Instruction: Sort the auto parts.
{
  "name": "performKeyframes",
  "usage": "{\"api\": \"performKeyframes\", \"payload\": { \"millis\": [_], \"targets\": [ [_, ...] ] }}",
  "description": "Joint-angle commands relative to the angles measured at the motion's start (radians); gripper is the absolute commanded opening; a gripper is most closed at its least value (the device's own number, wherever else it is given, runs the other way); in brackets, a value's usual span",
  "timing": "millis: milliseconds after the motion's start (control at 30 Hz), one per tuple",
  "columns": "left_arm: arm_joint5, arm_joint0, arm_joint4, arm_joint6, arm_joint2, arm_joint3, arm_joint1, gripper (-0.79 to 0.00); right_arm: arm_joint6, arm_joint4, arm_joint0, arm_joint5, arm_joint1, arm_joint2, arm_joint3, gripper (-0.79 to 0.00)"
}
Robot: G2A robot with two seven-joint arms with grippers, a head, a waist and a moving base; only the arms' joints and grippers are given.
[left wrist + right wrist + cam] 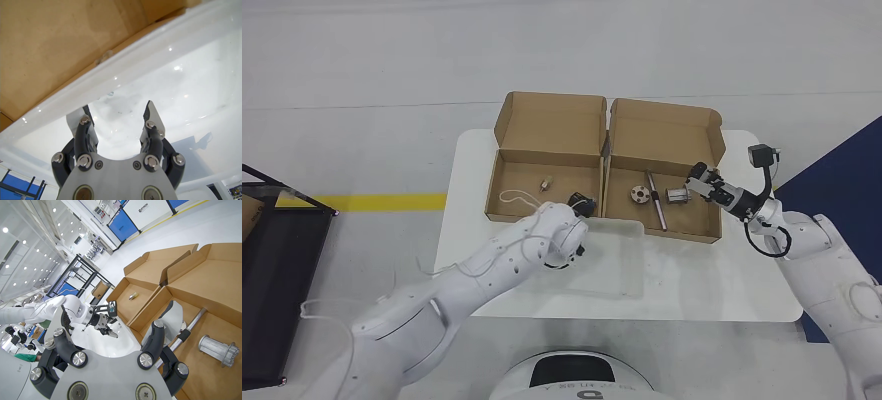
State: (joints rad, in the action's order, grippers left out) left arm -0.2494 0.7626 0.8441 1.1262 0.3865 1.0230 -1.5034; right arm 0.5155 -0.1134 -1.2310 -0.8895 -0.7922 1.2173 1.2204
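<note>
Auto parts sit in two boxes along the tabletop's (pixel 722 290) far edge. Left box (pixel 562 170) holds one small part (pixel 543 184). Mid-tabletop, the left pincer (pixel 117 106) hangs wide open and empty over the white tray (pixel 612 265); it should probably centre over the tiny piece (pixel 111 93) there before closing. Right box (pixel 692 220) holds disc (pixel 640 192), rod (pixel 656 207), finned cylinder (pixel 217 351); the right pincer (pixel 117 306) hovers above, open, empty.

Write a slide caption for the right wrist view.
Open right gripper over a cardboard box holding a metal rod and a flanged cylinder; left gripper over the white tray beyond.
</note>
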Motion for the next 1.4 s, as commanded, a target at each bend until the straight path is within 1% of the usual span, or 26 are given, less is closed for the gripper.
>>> {"api": "performKeyframes", "payload": {
  "millis": [0,100,267,500,667,767,800,967,1167,1367],
  "targets": [
    [0.006,-0.005,-0.002,-0.001,-0.004,-0.025,-0.012,-0.243,0.0,0.0,0.0,0.0,0.0,0.0,0.0,0.0],
    [0.013,-0.012,-0.007,-0.002,-0.006,-0.06,-0.028,-0.314,0.0,0.0,0.0,0.0,0.0,0.0,0.0,0.0],
    [0.02,-0.022,-0.012,-0.009,-0.003,-0.113,-0.049,-0.379,0.0,0.0,0.0,0.0,0.0,0.0,0.0,0.0],
    [0.037,-0.027,-0.011,-0.014,0.0,-0.157,-0.072,-0.425,0.0,0.0,0.0,0.0,0.0,0.0,0.0,0.0],
    [0.045,-0.028,0.0,-0.013,0.0,-0.177,-0.085,-0.477,0.0,0.0,0.0,0.0,0.0,0.0,0.0,0.0],
    [0.051,-0.028,0.005,-0.011,0.002,-0.186,-0.09,-0.563,0.0,0.0,0.0,0.0,0.0,0.0,0.0,0.0],
    [0.053,-0.027,0.007,-0.011,0.003,-0.188,-0.092,-0.576,0.0,0.0,0.0,0.0,0.0,0.0,0.0,0.0],
    [0.063,-0.023,0.026,-0.002,0.006,-0.182,-0.097,-0.785,0.0,0.0,0.0,0.0,0.0,0.0,0.0,0.0],
    [0.059,-0.014,0.055,0.016,0.02,-0.151,-0.091,-0.785,0.0,0.0,0.0,0.0,0.0,0.0,0.0,0.0],
    [0.048,0.004,0.092,0.032,0.045,-0.095,-0.075,-0.785,0.0,0.0,0.0,0.0,0.0,0.0,0.0,0.0]
  ]
}}
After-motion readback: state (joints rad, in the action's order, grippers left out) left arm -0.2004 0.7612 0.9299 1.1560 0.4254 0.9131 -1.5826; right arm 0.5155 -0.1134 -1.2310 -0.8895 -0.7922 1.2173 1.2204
